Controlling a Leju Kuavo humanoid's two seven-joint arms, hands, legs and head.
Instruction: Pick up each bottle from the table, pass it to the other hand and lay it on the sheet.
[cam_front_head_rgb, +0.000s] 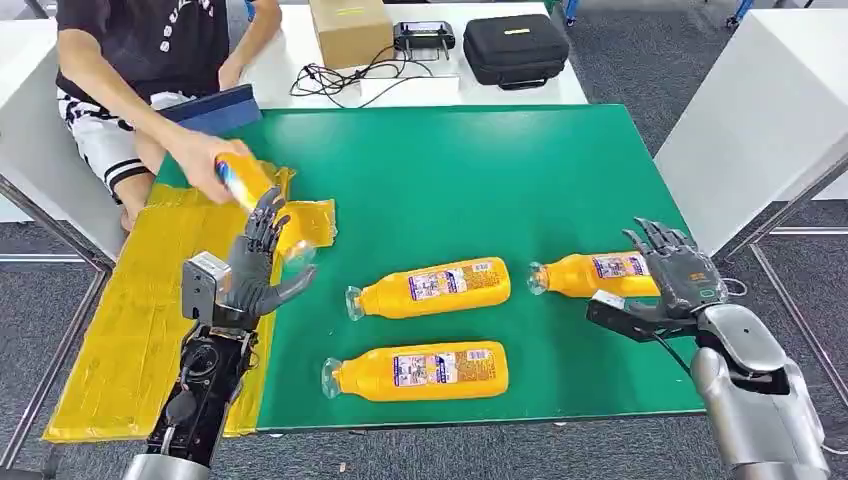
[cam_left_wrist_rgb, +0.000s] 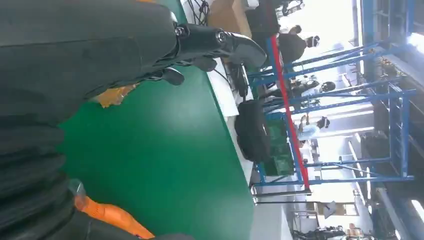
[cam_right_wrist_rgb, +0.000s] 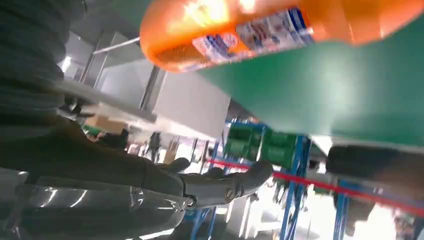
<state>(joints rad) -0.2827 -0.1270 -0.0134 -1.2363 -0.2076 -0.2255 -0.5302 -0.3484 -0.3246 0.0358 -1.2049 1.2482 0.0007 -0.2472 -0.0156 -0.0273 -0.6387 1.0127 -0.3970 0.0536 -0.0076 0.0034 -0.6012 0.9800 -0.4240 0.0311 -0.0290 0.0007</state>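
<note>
On the green desk (cam_front_head_rgb: 560, 180) three orange bottles lie on their sides: one in the middle (cam_front_head_rgb: 430, 288), one nearer the robot (cam_front_head_rgb: 418, 370), one (cam_front_head_rgb: 590, 274) just beside the right hand (cam_front_head_rgb: 672, 280), whose fingers are spread and hold nothing. Over the yellow sheet (cam_front_head_rgb: 140, 310), the left hand (cam_front_head_rgb: 258, 265) is raised with fingers apart, empty, near a bottle (cam_front_head_rgb: 245, 182) gripped by a person's hand (cam_front_head_rgb: 200, 155).
</note>
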